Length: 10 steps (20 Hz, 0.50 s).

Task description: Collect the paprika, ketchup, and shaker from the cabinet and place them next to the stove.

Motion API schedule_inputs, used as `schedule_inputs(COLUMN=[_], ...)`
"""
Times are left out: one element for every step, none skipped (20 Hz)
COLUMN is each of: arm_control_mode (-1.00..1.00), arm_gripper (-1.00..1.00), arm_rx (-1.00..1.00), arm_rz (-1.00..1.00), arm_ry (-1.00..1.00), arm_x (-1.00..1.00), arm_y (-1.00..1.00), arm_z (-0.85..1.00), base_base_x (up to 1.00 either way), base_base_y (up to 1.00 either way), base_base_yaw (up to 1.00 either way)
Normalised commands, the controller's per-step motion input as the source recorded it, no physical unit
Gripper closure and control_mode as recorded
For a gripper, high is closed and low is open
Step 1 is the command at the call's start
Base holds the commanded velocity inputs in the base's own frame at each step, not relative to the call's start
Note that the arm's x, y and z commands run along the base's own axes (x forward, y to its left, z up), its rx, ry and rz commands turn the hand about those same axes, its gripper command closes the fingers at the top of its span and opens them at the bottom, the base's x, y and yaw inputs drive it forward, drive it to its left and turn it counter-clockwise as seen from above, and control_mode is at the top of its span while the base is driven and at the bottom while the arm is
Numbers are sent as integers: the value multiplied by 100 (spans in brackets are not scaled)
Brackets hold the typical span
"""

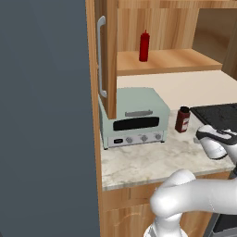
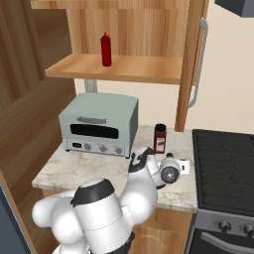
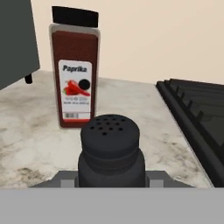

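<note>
Step in hand, by judgement: setting down the shaker [image 3: 111,151], second of three items. Gripper [image 3: 112,181] closed on the shaker, jaws clamped at its base, perforated dark top filling the hand view's lower middle. Held low over the marbled counter [image 1: 139,162], just left of the stove [image 2: 223,163]; whether the base touched the counter could not be told. In the right base view gripper [image 2: 184,166] seen at the counter's front, near the stove's left edge, the shaker itself too hidden there to pick out.

Paprika [image 1: 182,119] upright on the counter, just left of the stove, behind the shaker and a bit apart from it; also seen as the dark labelled jar [image 2: 159,138] and close up [image 3: 75,70]. Already delivered, so judged.

Ketchup [image 1: 144,46] standing upright on the shelf of the cabinet [image 1: 109,55], door open, well above and left of the stove. Not yet collected.

Toaster oven [image 1: 134,118] on the counter, farther left of the stove, under the cabinet.

Next move, judged: lower until seated, spread the jaws, back off straight without knocking the paprika. Then reach up past the open door for the ketchup; slim and tall, likely to tip if nudged.
</note>
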Motion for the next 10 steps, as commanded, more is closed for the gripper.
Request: schedule_inputs(arm_control_mode=[-100, -100, -100, -100, -100, -100, -100, -100, -100, -100], arm_gripper=[100, 100, 100, 100, 100, 100, 100, 100, 100, 100], arm_rx=[0, 0, 0, 0, 0, 0, 0, 0, 0, 0], arm_rz=[3, 3, 3, 3, 3, 3, 3, 3, 3, 3], arm_ry=[0, 0, 0, 0, 0, 0, 0, 0, 0, 0], arm_x=[0, 0, 0, 0, 0, 0, 0, 0, 0, 0], arm_y=[0, 0, 0, 0, 0, 0, 0, 0, 0, 0], arm_z=[-31, -29, -29, -28, -29, -29, -29, -28, -28, -27], base_base_x=[0, 0, 0, 0, 0, 0, 0, 0, 0, 0], base_base_y=[0, 0, 0, 0, 0, 0, 0, 0, 0, 0], base_base_yaw=[0, 0, 0, 0, 0, 0, 0, 0, 0, 0])
